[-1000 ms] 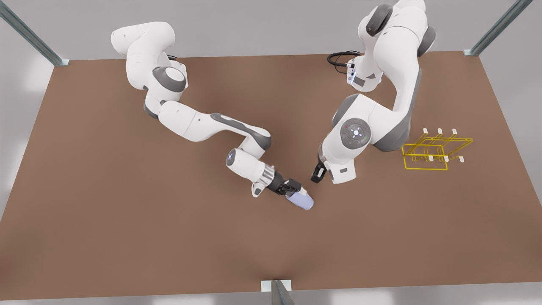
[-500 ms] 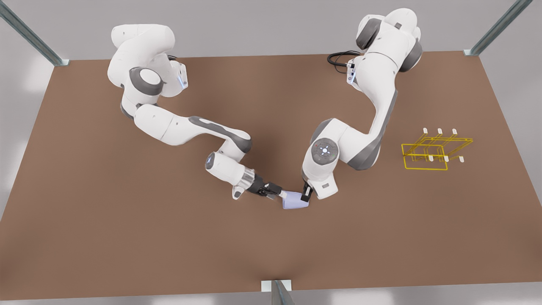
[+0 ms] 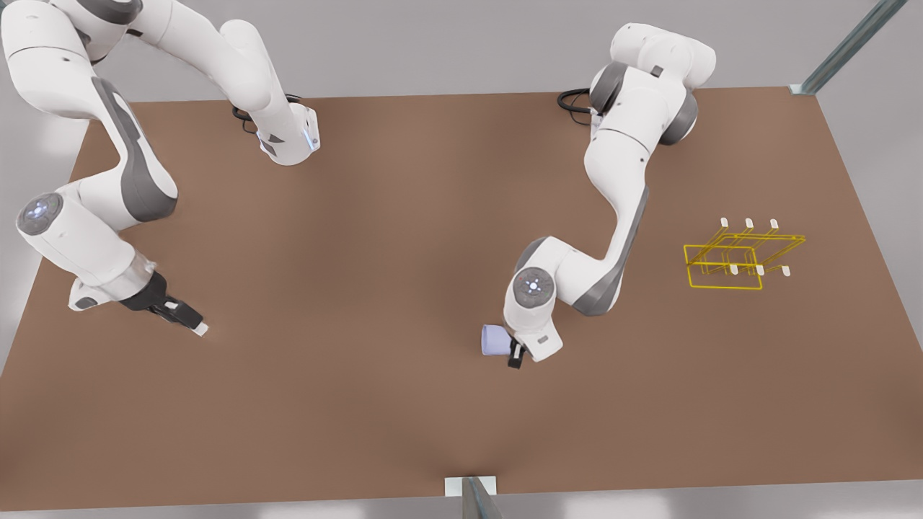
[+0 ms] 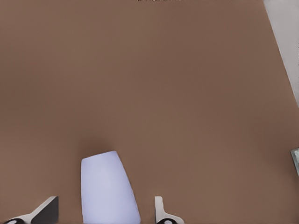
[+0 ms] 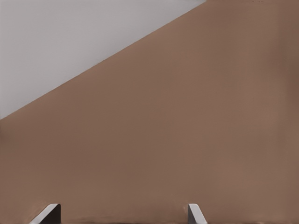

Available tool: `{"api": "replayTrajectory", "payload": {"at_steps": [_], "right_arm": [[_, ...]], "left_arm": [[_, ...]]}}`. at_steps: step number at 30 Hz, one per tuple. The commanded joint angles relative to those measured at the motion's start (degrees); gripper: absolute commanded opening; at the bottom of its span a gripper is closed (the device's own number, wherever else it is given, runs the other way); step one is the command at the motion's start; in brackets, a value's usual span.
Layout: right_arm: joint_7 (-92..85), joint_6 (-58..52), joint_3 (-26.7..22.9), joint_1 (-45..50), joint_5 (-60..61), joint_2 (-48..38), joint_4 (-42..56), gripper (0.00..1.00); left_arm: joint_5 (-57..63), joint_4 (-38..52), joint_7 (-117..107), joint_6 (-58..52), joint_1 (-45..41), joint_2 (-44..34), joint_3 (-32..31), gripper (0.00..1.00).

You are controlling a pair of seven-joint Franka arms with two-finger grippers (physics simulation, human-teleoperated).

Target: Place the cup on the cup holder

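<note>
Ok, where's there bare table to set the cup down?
Bare table spans the middle, between the open right gripper and the left gripper open around the cup. The near strip is free too. Crowded only around the yellow rack.

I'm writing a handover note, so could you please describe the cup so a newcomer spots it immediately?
On the brown table, find the arm on the front view's right. At its left gripper sits the cup, a plain lavender-blue tumbler, the lone solid-coloured item, unlike the yellow wire cup holder.

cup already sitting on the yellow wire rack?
No: in the front view the lavender-blue tapered cup sits at the left gripper near the table's middle, well apart from the yellow wire-frame cup holder on the front view's right.
</note>
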Motion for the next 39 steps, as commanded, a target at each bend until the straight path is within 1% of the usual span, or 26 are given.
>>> {"api": "replayTrajectory", "payload": {"at_steps": [1, 2, 3, 4, 5, 6, 9, 10, 11, 12, 14, 22, 26, 27, 29, 30, 39], "right_arm": [[-18.4, -23.5, -8.8, 5.3, 7.0, -11.0, 1.8, 1.00], [-30.6, -23.1, -28.9, 20.4, 21.9, -22.9, 3.1, 1.00], [-36.8, -24.4, -51.8, 40.4, 30.7, -30.7, 3.1, 1.00], [-42.1, -30.2, -57.6, 43.7, 36.9, -33.1, 7.0, 1.00], [-45.6, -36.8, -59.2, 44.8, 36.8, -32.2, 13.4, 1.00], [-45.4, -37.1, -74.2, 60.8, 35.8, -32.8, 13.6, 1.00], [-44.6, -36.3, -77.1, 67.5, 35.9, -31.6, 15.1, 1.00], [-44.7, -36.9, -77.6, 70.4, 36.3, -29.7, 17.0, 1.00], [-44.5, -36.1, -75.1, 71.8, 37.0, -28.8, 17.8, 1.00], [-44.5, -36.8, -74.0, 72.2, 36.6, -27.1, 20.1, 1.00], [-44.5, -36.7, -74.2, 71.8, 36.4, -25.7, 21.1, 1.00], [-43.4, -35.8, -74.5, 71.6, 35.9, -25.1, 21.6, 1.00], [-43.8, -34.6, -74.7, 69.8, 35.9, -25.4, 21.6, 1.00], [-43.9, -34.7, -74.6, 68.0, 36.3, -25.5, 21.6, 1.00], [-43.8, -34.4, -74.7, 68.0, 36.1, -25.2, 21.6, 1.00], [-43.9, -33.2, -74.7, 68.0, 36.5, -24.9, 23.6, 1.00], [-43.8, -32.3, -74.4, 68.4, 36.8, -23.5, 23.7, 1.00]], "left_arm": [[0.0, -0.3, -13.5, 3.3, 0.0, 0.2, 0.1, 1.00], [0.1, -0.5, -13.6, 3.3, -0.2, 0.7, 0.1, 1.00], [0.1, -0.8, -13.6, 3.3, -0.3, 1.1, 0.1, 1.00], [0.3, -1.0, -13.6, 3.3, -0.3, 1.4, 0.1, 1.00], [0.8, -1.3, -13.3, 3.0, -0.2, 1.3, 0.1, 1.00], [1.5, -2.1, -13.3, 2.9, -0.2, 1.0, 0.0, 1.00], [1.3, -4.2, -14.1, 3.1, -0.4, 0.3, -0.1, 1.00], [1.3, -4.2, -14.1, 3.3, -0.5, 0.3, -0.1, 1.00], [1.4, -4.3, -14.1, 3.3, -0.5, 0.4, -0.1, 1.00], [1.5, -4.3, -15.0, 3.4, -0.4, 0.5, -0.1, 1.00], [1.6, -5.0, -17.9, 3.3, -0.4, 0.6, 0.0, 1.00], [1.7, -5.7, -20.1, 3.4, -1.5, 1.7, 0.0, 1.00], [2.3, -5.7, -20.0, 4.3, -1.3, 2.3, 0.0, 1.00], [2.4, -5.6, -20.0, 4.3, -1.3, 2.7, 0.0, 1.00], [2.4, -5.7, -20.0, 5.9, -1.5, 3.4, 0.0, 1.00], [2.5, -5.7, -19.9, 5.9, -1.5, 3.5, 0.0, 1.00], [4.4, -5.7, -19.8, 8.0, -2.9, 6.3, 0.0, 1.00]]}}
